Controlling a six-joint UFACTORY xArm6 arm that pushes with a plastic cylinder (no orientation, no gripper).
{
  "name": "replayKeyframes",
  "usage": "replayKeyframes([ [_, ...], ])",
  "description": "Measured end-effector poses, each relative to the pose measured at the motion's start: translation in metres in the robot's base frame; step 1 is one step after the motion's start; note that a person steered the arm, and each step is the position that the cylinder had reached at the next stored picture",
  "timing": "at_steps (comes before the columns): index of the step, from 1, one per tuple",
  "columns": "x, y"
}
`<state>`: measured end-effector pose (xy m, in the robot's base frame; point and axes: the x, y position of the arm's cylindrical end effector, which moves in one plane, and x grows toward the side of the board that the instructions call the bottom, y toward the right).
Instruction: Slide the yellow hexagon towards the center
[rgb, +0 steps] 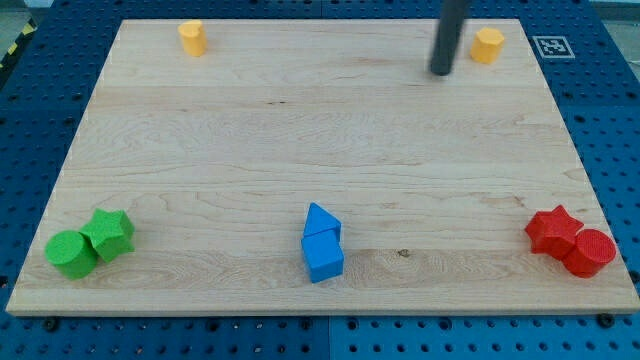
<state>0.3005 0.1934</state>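
Observation:
The yellow hexagon (489, 45) sits near the board's top right corner. My tip (441, 71) is the lower end of the dark rod coming down from the view's top; it rests on the board just left of the hexagon and slightly below it, a small gap apart. A second yellow block (192, 37), shape unclear, stands near the top left.
The wooden board (320, 150) lies on a blue pegboard table. A green cylinder (71, 253) and green star (110, 234) touch at the bottom left. Two blue blocks (322, 244) sit together at bottom centre. A red star (553, 229) and red cylinder (590, 252) touch at the bottom right.

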Motion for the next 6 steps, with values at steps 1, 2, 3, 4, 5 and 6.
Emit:
replayKeyframes([
  [1, -0.001, 0.071],
  [2, -0.034, 0.1],
  [3, -0.043, 0.106],
  [4, -0.043, 0.106],
  [5, -0.043, 0.088],
  [6, -0.043, 0.059],
])
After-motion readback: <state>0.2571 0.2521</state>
